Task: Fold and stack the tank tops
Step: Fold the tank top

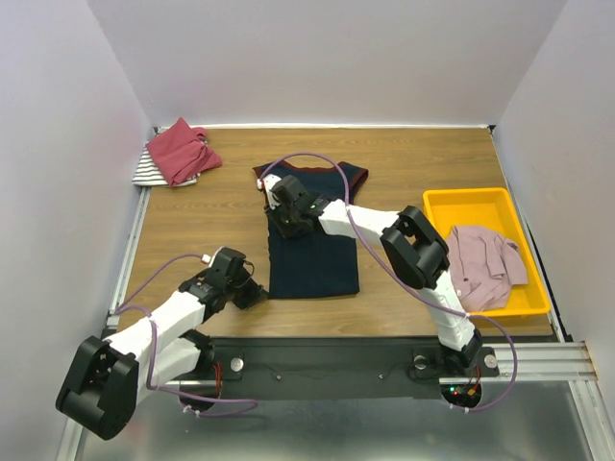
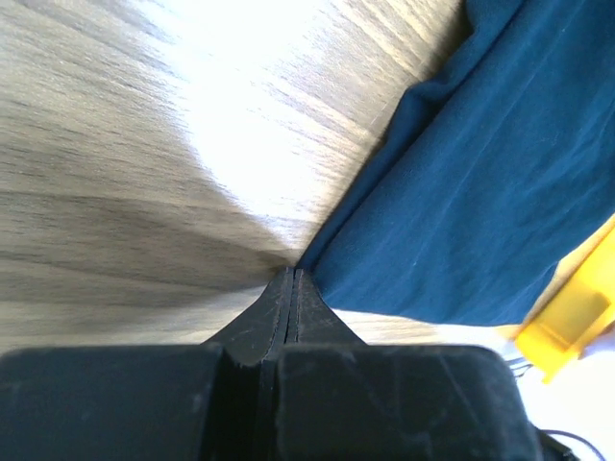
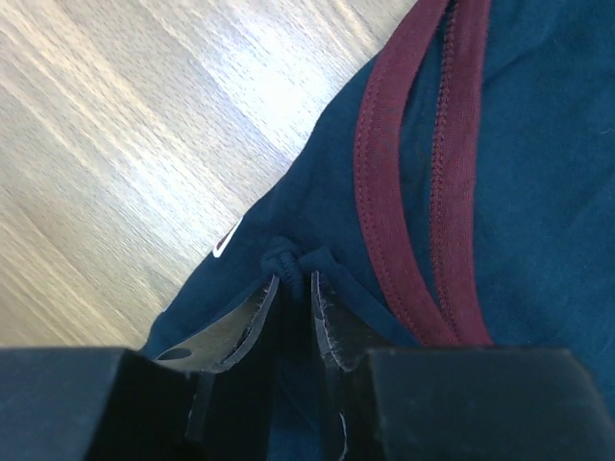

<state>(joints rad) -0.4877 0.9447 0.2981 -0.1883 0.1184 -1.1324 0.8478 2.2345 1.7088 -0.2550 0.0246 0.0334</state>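
I'm counting four tank tops, one tray, two arms and one table.
I'm seeing one navy tank top [image 1: 312,257], one red tank top [image 1: 181,151], one striped tank top [image 1: 148,173] and one pale pink tank top [image 1: 485,264]; I'm also tallying a single yellow tray [image 1: 471,204], a left arm [image 1: 163,322], a right arm [image 1: 413,252] and one wooden table [image 1: 211,221].

table [image 1: 211,221]: wood-grain top, smooth, bit of a sheen | navy tank top [image 1: 317,259]: soft matt cloth | maroon trim [image 3: 384,144]: ribbed, stitching shows | yellow tray [image 1: 466,206]: glossy plastic | pink tank top [image 1: 485,264]: crumpled matt cloth | right gripper fingers [image 3: 245,327]: matt black, pretty scuffed
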